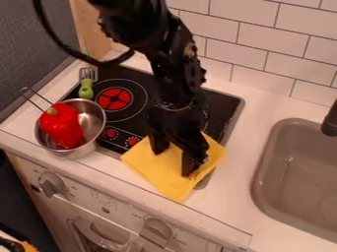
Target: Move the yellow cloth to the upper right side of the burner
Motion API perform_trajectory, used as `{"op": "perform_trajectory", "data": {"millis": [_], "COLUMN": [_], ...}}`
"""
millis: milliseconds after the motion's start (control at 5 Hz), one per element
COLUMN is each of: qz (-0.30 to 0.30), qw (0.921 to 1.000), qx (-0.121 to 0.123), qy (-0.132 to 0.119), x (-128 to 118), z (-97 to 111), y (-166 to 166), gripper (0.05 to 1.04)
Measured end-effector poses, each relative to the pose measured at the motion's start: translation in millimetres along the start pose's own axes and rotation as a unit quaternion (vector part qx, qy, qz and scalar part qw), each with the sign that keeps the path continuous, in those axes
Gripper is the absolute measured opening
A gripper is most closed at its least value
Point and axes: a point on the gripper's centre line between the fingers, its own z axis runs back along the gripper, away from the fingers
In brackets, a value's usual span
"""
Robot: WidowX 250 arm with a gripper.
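Arm reaches down from top edge, pincer (173,161) pointing downward at yellow cloth (170,183), fingers apart. Cloth lies spread over stove's (222,107) front right corner.

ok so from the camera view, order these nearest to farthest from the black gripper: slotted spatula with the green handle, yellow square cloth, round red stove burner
1. yellow square cloth, right at the gripper, lying over the stove's front edge
2. round red stove burner, up and to the left in the view
3. slotted spatula with the green handle, farther left, past the burner
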Motion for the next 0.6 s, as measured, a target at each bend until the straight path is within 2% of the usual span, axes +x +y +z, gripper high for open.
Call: {"op": "perform_trajectory", "data": {"millis": [200, 600], "qz": [0.002, 0.078], "qw": [1.0, 0.9969], "qx": [0.01, 0.0], "qy": [-0.002, -0.002], "x": [9, 56], "z": [-2, -7], "y": [4, 45], "gripper": [1.001, 1.001]}}
